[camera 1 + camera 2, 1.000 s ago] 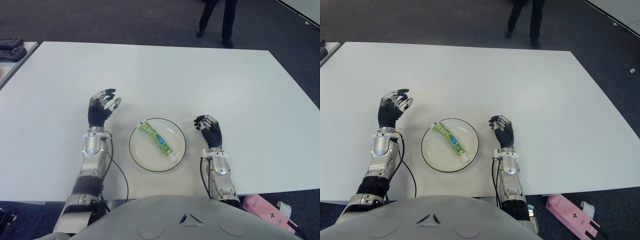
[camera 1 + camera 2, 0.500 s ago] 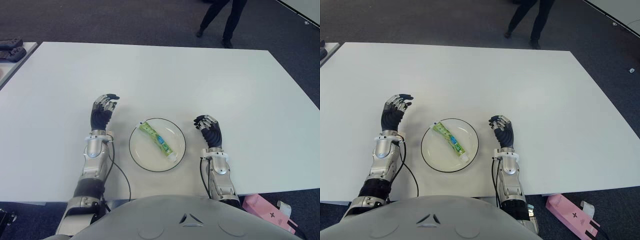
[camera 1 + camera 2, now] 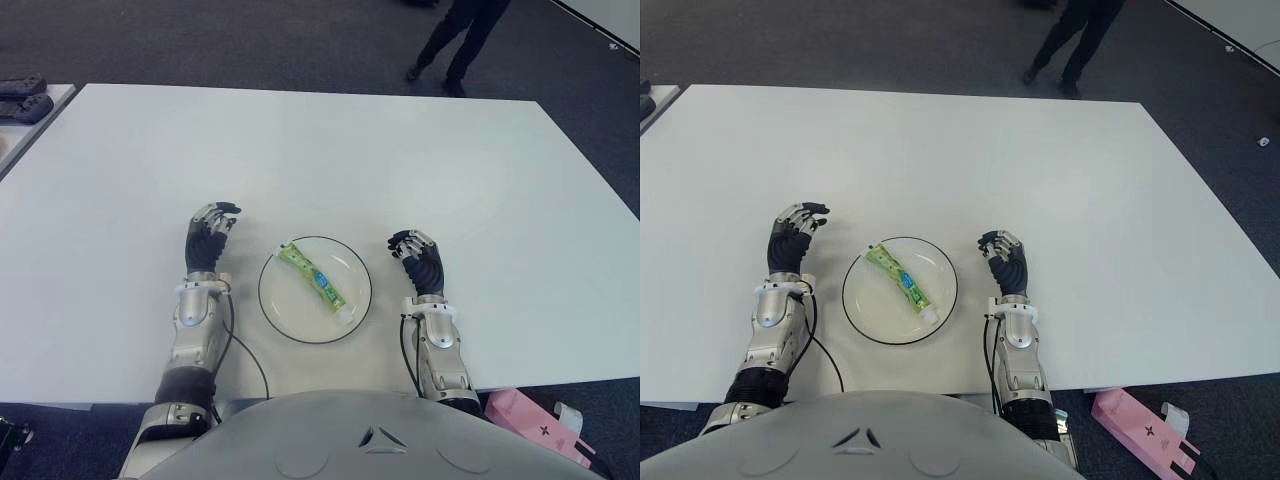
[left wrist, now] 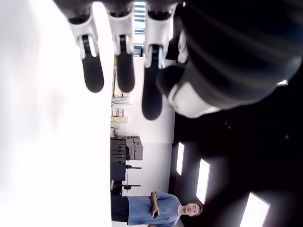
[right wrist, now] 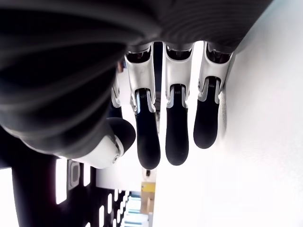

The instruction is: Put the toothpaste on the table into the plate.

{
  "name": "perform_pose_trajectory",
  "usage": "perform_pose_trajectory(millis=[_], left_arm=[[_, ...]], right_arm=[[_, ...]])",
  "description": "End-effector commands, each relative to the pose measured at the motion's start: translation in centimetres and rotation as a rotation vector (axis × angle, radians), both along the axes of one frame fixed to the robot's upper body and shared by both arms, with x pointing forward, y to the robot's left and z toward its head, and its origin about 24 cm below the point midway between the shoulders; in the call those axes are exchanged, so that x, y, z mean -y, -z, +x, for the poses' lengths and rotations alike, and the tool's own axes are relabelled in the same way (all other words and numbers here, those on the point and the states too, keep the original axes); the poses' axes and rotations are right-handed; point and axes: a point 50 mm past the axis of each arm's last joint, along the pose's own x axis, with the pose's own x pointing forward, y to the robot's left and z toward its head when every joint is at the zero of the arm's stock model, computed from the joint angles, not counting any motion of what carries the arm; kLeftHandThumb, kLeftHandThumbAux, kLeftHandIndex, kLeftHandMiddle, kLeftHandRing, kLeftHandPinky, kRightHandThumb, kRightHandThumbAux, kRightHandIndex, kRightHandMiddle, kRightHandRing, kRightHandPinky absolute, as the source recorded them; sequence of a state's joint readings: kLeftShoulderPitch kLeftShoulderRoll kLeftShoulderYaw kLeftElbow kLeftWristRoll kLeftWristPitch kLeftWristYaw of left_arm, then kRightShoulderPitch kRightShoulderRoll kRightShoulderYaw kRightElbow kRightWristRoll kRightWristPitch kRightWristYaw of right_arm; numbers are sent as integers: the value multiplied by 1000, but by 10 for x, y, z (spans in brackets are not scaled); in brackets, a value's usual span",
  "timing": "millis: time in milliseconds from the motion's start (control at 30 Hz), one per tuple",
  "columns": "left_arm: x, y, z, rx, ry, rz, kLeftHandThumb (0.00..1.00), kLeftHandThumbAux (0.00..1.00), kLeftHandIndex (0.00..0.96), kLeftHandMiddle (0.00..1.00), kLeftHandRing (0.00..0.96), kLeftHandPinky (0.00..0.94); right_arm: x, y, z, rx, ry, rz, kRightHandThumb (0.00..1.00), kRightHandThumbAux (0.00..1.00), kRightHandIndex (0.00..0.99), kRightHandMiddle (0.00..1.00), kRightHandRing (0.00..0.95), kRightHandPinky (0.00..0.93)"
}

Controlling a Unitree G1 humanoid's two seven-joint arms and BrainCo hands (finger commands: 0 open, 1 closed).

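Observation:
A green toothpaste tube (image 3: 316,281) lies diagonally inside the white plate (image 3: 352,265), its cap toward the near right rim. To the plate's left, my left hand (image 3: 208,236) shows over the white table (image 3: 330,150), fingers relaxed and holding nothing. On the plate's right side is my right hand (image 3: 417,262), its fingers loosely curled and empty. Each wrist view shows that hand's own dark fingertips (image 4: 124,75) (image 5: 173,137), with nothing between them.
A pink box (image 3: 530,418) lies on the floor past the table's near right corner. A person's legs (image 3: 458,45) show beyond the far edge. Dark objects (image 3: 22,95) lie on another surface at the far left.
My left hand has lowered beside the plate, its fingers less spread. The right hand and the toothpaste have not moved. The person at the back has stepped right.

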State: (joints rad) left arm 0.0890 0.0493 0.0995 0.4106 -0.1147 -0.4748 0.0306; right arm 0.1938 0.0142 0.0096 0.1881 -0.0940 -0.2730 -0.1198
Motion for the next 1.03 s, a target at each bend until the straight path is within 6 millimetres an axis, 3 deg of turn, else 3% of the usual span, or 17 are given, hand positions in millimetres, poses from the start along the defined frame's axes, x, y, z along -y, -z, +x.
perform_pose_trajectory(millis=[33,333,1033], left_arm=[[4,6,-5,-46,3,7,700,720,437,536,506,494],[8,10,-11,-76,-5,33,701,721,435,515,500,481],[14,12,-20,-80,-25,36,704,723,434,531,558,565]], right_arm=[[1,7,-3,-40,9,-2,700,728,432,505,480,473],[1,7,-3,-41,8,-8,701,728,432,509,491,489],[0,6,-4,-40,-9,4,704,728,431,502,480,471]])
